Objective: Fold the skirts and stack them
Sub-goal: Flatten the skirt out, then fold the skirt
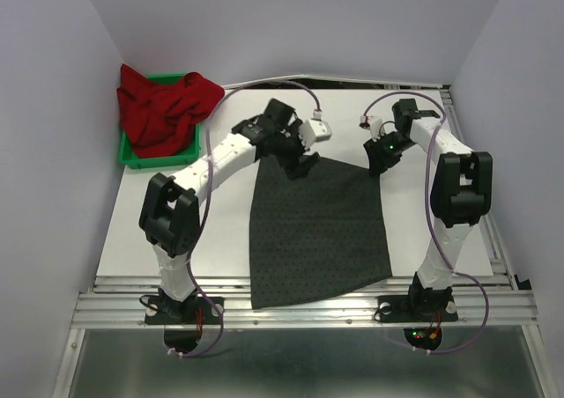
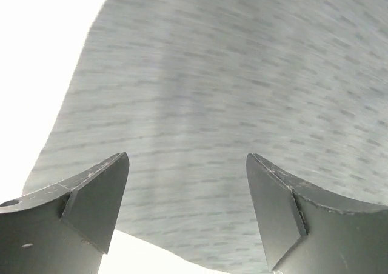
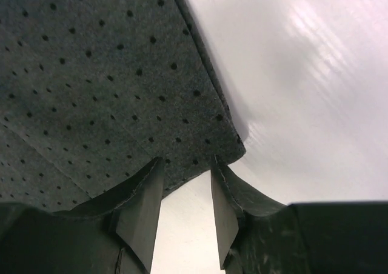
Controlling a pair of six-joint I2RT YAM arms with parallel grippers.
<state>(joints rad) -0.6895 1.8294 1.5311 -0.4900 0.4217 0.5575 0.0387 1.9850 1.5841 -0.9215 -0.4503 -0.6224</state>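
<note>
Fold not begun: skirt [image 1: 317,231] is spread on table [image 1: 225,239]; left gripper [image 2: 188,165] gapes, right gripper [image 3: 187,165] seems narrowly parted; far corners must be gripped.

Left pincer [image 2: 188,165], fingers [image 2: 91,195] spread wide apart, poised over the grey skirt [image 2: 230,92], whose dots appear as blurred streaks. The cloth fills most of the field. Bright white worktop [image 2: 42,56] shows at left and along the near edge.
</note>
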